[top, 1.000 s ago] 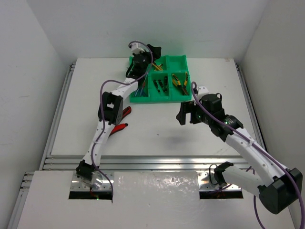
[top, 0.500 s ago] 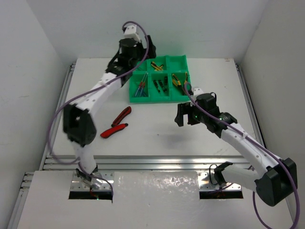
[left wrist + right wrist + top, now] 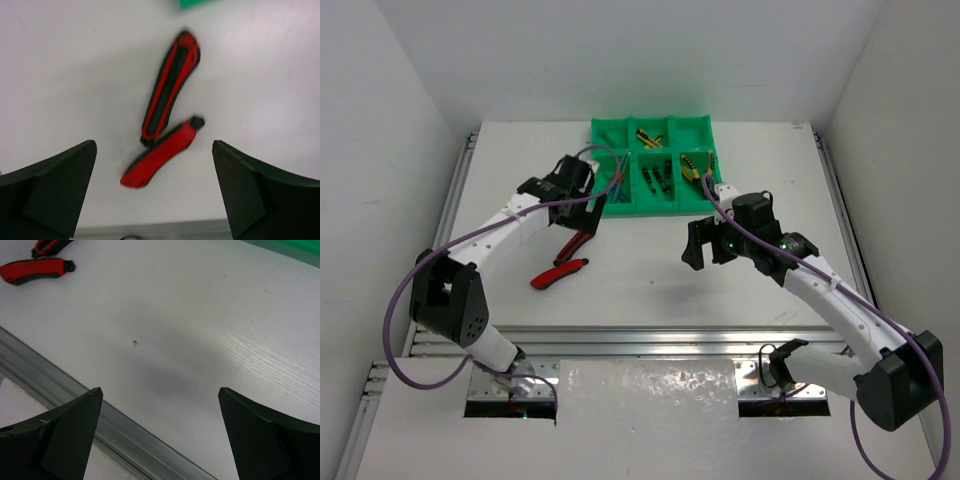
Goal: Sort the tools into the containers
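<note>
Hanging wide apart and empty, the jaws of the left gripper (image 3: 153,150) frame two utility knives (image 3: 578,240) lying on the white tabletop (image 3: 650,290): a darker knife (image 3: 170,90) farther out and a red knife (image 3: 159,156) nearer, their ends just beside each other, touching or not I cannot tell. Out to the right, the right gripper (image 3: 160,392) is likewise released over bare tabletop, holding nothing. Beyond both, at the far side, sits the green tray (image 3: 665,208), with yellow-handled pliers (image 3: 695,168), dark screwdrivers (image 3: 660,178) and yellow box cutters (image 3: 648,137) already in its compartments. The knives look like the last tools out. The risk is the pairing — jaws this wide, lowered between them, could pinch both knives or shove one aside. Both lie slanted across the jaws' line, so a grip without turning the wrist could slip.
</note>
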